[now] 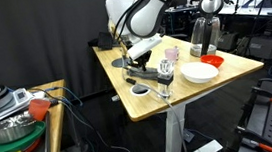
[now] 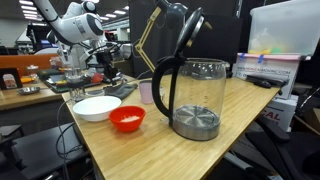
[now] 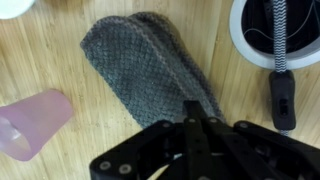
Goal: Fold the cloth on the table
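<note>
The grey knitted cloth [image 3: 145, 65] lies on the light wood table [image 3: 60, 70], with one layer doubled over another along its upper edge. In the wrist view my gripper [image 3: 197, 120] comes in from the bottom, its black fingers pressed together at the cloth's near right corner. The jaws are shut and appear to pinch that corner, though the fingers hide the contact itself. In an exterior view the gripper [image 1: 138, 62] hangs low over the table [image 1: 227, 77] near its back edge.
A pink cup [image 3: 35, 122] lies left of the cloth. A white round cable grommet with a black-and-white cord and a black plug is to the right. Further along the table are a white bowl [image 2: 97, 107], a red bowl [image 2: 127, 118] and a glass kettle [image 2: 195, 95].
</note>
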`<action>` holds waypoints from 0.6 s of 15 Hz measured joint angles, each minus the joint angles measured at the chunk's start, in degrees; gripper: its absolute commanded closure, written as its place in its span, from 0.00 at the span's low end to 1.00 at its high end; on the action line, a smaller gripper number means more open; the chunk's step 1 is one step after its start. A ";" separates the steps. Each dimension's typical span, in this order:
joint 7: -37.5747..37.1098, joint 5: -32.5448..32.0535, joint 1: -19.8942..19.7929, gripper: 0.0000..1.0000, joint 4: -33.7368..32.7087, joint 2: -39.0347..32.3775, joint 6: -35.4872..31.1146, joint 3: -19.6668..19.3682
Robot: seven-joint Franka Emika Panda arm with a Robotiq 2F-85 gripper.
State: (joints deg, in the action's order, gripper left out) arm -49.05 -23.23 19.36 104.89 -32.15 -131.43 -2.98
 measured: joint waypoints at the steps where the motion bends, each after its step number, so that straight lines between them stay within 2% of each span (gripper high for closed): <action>1: 0.05 0.00 0.00 1.00 -0.16 -0.30 -0.11 0.11; 9: 1.36 1.00 0.08 1.00 -2.12 -3.71 -2.06 2.06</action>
State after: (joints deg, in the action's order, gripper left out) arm -47.69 -22.23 19.44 102.76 -35.87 -133.49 -0.92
